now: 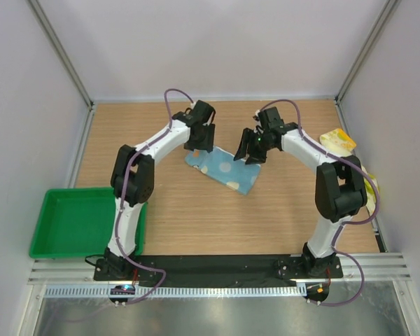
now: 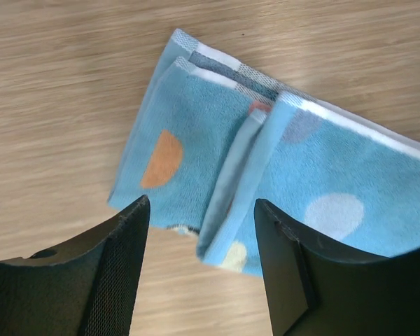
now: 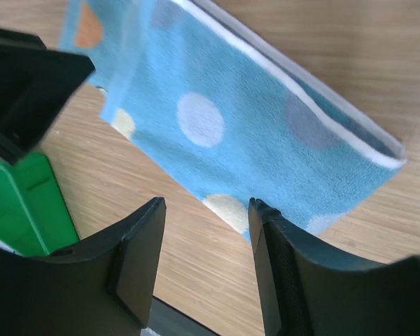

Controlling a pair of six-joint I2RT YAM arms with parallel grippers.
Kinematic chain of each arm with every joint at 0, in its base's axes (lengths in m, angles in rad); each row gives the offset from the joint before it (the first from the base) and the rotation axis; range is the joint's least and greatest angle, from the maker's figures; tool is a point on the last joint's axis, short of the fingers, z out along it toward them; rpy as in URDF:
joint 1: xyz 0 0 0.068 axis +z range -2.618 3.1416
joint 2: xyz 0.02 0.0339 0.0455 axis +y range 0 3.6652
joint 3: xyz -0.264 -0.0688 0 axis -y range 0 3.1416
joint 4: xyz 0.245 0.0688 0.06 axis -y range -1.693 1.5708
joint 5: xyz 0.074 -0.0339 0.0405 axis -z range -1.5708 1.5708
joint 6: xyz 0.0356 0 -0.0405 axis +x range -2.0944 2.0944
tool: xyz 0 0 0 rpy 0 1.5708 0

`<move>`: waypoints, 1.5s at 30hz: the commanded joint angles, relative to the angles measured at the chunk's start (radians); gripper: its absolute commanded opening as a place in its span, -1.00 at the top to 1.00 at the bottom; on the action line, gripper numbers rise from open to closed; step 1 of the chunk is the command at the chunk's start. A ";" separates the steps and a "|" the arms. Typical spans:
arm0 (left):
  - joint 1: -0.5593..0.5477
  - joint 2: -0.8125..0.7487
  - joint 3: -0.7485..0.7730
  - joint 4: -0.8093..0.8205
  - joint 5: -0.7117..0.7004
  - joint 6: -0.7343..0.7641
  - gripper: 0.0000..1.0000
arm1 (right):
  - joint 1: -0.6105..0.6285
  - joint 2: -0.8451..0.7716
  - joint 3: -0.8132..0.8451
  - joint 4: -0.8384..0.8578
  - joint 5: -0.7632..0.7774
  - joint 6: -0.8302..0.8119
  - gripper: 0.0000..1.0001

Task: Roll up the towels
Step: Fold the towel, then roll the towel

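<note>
The light blue polka-dot towel (image 1: 227, 171) lies folded into a long strip on the wooden table, its left end folded over. It fills the left wrist view (image 2: 280, 182) and the right wrist view (image 3: 245, 119). My left gripper (image 1: 199, 143) hovers open and empty over the towel's left end (image 2: 201, 210). My right gripper (image 1: 255, 150) hovers open and empty over the towel's right part (image 3: 206, 210). The yellow-cream towel (image 1: 338, 142) lies crumpled at the far right edge of the table.
A green plastic tray (image 1: 80, 220) sits at the table's left front; it also shows in the right wrist view (image 3: 28, 203). White walls enclose the table at the back and sides. A black base rail (image 1: 217, 264) runs along the near edge.
</note>
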 commanded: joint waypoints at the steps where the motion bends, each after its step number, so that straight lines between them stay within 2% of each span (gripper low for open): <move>1: -0.079 -0.142 0.032 -0.049 -0.134 0.058 -0.25 | -0.014 -0.057 0.080 -0.058 0.032 -0.030 -0.14; 2: -0.093 -0.170 0.010 -0.051 -0.146 0.058 -0.25 | -0.021 -0.049 0.079 -0.052 0.029 -0.037 0.08; 4: -0.138 -0.197 -0.019 -0.054 -0.152 0.049 -0.25 | -0.054 -0.016 0.069 -0.038 0.019 -0.047 0.33; 5: -0.150 -0.210 -0.034 -0.054 -0.154 0.027 -0.25 | -0.066 -0.005 0.056 -0.034 0.017 -0.050 0.55; 8: -0.198 -0.254 -0.100 -0.038 -0.143 -0.023 -0.25 | -0.101 0.038 0.016 -0.001 -0.003 -0.057 0.74; 15: -0.277 -0.297 -0.156 -0.052 -0.152 -0.062 -0.22 | -0.138 0.103 -0.096 0.084 -0.021 -0.053 0.84; 20: -0.359 -0.294 -0.177 -0.054 -0.204 -0.021 -0.22 | -0.138 0.096 -0.155 0.112 -0.006 -0.047 0.85; 25: -0.454 -0.271 -0.172 -0.048 -0.290 0.012 -0.19 | -0.140 0.049 -0.129 0.076 -0.003 -0.051 0.77; 26: -0.462 -0.268 -0.172 -0.044 -0.289 0.015 -0.17 | -0.141 0.037 -0.103 0.063 0.005 -0.054 0.52; 29: -0.501 -0.267 -0.185 -0.022 -0.289 0.045 -0.16 | -0.149 -0.003 -0.040 0.010 0.026 -0.059 0.05; 30: -0.512 -0.267 -0.195 -0.009 -0.298 0.053 -0.16 | -0.153 -0.017 -0.027 -0.003 0.031 -0.057 0.00; 35: -0.574 -0.265 -0.238 0.075 -0.338 0.131 -0.17 | -0.198 -0.163 -0.027 -0.047 0.135 -0.030 -0.04; 39: -0.597 -0.254 -0.275 0.187 -0.258 0.190 -0.19 | -0.248 -0.293 -0.079 -0.061 0.189 -0.016 -0.08; 45: -0.600 -0.190 -0.252 0.258 -0.249 0.176 -0.18 | -0.317 -0.396 -0.127 -0.133 0.267 -0.040 -0.10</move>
